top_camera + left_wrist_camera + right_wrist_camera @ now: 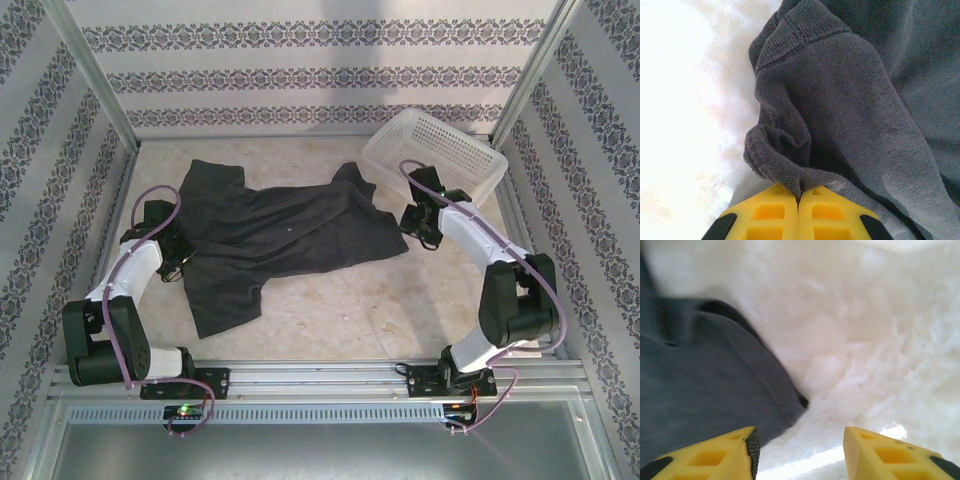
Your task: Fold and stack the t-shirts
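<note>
The left hand (799, 199) is clenching a bunched fold of the charcoal t-shirt (290, 235), which is lying crumpled across the counter (350, 310). The right hand (800, 447) is hovering open beside the shirt's edge, gripping nothing. Spreading seems to be underway; next, the right hand needs a hold on the cloth. Farther back, the white basket (470, 150) is apparently holding nothing.

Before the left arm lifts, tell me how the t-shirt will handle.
Likely floppy: the t-shirt lies rumpled, and cloth bunches where the left gripper pinches it. Probably light, being thin knit. Lifted there, the rest should sag and drag.
</note>
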